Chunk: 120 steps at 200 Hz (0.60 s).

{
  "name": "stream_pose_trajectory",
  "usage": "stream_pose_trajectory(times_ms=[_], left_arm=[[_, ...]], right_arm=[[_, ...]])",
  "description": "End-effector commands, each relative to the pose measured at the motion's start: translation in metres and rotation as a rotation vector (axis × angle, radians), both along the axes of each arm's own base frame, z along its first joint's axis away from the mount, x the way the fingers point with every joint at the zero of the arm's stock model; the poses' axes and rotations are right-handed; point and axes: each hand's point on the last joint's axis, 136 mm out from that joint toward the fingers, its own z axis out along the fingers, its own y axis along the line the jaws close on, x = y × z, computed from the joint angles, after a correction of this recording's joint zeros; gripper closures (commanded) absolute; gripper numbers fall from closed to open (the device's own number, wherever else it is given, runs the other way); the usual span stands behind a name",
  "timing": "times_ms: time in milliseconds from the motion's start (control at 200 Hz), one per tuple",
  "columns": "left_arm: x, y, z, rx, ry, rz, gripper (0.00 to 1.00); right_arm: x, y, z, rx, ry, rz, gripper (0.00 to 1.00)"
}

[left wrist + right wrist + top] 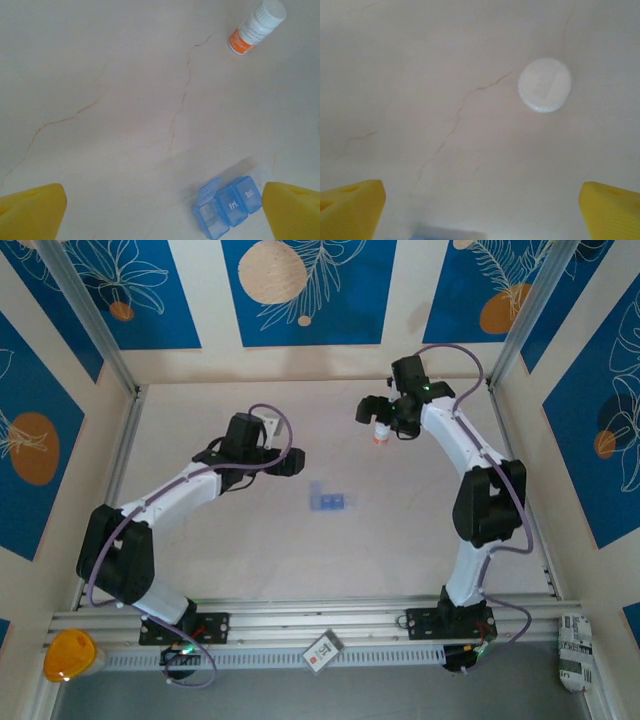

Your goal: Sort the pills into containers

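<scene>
Our left gripper (163, 202) stands wide open, its yellow fingers (31, 212) in the two lower corners of the left wrist view with nothing between them. Just beside the right-hand finger lies the blue pill box (228, 206), a strip of three compartments. One end lid is flipped up; the other two are closed and read "Fri" and "Sat". What lies inside we cannot tell. Farther off, the orange bottle (256, 26) stands with its white cap (544, 84) on.

The right gripper (482, 200) is spread open too and grasps nothing. Its camera looks straight down on the cap, and the pill box is a blue blur at the bottom edge.

The top view adds the layout: the box rests on the table (230, 570) between the two arms, apart from the bottle, which stands near the right gripper. We see a cream surface with thin brown veins, walled by blue panels (300, 290) with white leaves and orange discs.
</scene>
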Motion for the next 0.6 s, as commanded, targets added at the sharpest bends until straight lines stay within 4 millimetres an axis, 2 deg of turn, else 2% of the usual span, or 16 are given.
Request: stream_pose_trajectory(times_ms=[0, 225, 455, 595], left_arm=[[0.004, 0.006, 0.013, -0.042, -0.04, 0.026, 0.0], [0.005, 0.004, 0.009, -0.058, -0.03, 0.017, 0.0], [0.006, 0.004, 0.004, -0.063, -0.02, 0.017, 0.0], [0.006, 0.003, 0.001, -0.068, -0.016, 0.017, 0.0]], right_arm=[[0.01, -0.015, -0.012, -0.114, 0.03, -0.014, 0.01], [0.043, -0.024, -0.028, -0.177, 0.016, -0.047, 0.01], [0.052, -0.016, -0.048, -0.158, 0.094, 0.022, 0.0], [0.053, -0.024, -0.063, -0.162, 0.138, 0.002, 0.04]])
